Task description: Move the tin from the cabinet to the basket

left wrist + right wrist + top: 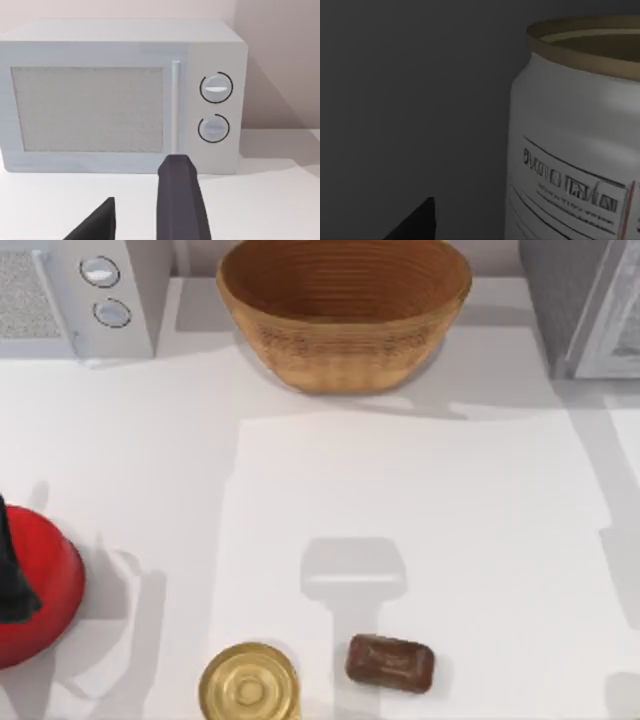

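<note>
- 1 tin stood upright in the right wrist view, very near the camera, against a dark grey interior that was judged to be the inside of the cabinet; it had not yet reached the basket.
- 1 right tool showed as a single dark finger at the frame's edge, beside the tin and not touching it; whether it was wide or narrow could not be told.
- 1 left tool hung before the white appliance with its fingers spread apart and nothing between them.
- Handling, as a judgement: the tin was probably light, stiff but thin-walled, smooth and somewhat slippery; a firm hold across the mid-body, below the gold rim, should suit it, with pressure kept moderate to avoid denting.
- Count on the desk: 1 basket, 1 cabinet, 1 white appliance with 2 knobs, 1 squat gold tin, 1 brown bar and 1 red round object.
</note>
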Controlling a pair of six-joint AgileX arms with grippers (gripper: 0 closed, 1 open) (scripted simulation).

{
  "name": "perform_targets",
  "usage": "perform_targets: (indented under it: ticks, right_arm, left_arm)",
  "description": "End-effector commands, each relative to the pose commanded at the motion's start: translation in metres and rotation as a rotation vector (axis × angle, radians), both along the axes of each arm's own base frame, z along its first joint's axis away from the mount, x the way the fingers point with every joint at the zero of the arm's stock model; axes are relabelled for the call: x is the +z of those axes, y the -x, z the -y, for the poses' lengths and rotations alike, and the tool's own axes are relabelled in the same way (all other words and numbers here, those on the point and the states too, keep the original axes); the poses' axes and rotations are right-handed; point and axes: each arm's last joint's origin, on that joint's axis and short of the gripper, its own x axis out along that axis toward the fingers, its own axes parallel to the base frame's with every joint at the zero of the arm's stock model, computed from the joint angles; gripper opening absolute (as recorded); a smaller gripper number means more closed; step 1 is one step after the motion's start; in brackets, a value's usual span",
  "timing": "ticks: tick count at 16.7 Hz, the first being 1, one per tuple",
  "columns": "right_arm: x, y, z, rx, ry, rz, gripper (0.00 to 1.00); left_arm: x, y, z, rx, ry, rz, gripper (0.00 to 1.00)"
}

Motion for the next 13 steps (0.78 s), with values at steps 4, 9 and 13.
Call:
perform_targets:
  ticks: [4, 9, 13]
  right_arm:
    - [-0.0005, -0.0032, 0.0003, 0.000, 0.000, 0.000, 1.00]
    - [-0.0005, -0.0032, 0.0003, 0.000, 0.000, 0.000, 0.70]
    - [-0.0005, -0.0032, 0.0003, 0.000, 0.000, 0.000, 0.40]
  left_arm:
    - [0.0000, 0.0000, 0.0000, 0.000, 0.000, 0.000, 1.00]
    - [0.0000, 0.0000, 0.0000, 0.000, 0.000, 0.000, 1.00]
    - [0.0000, 0.0000, 0.0000, 0.000, 0.000, 0.000, 1.00]
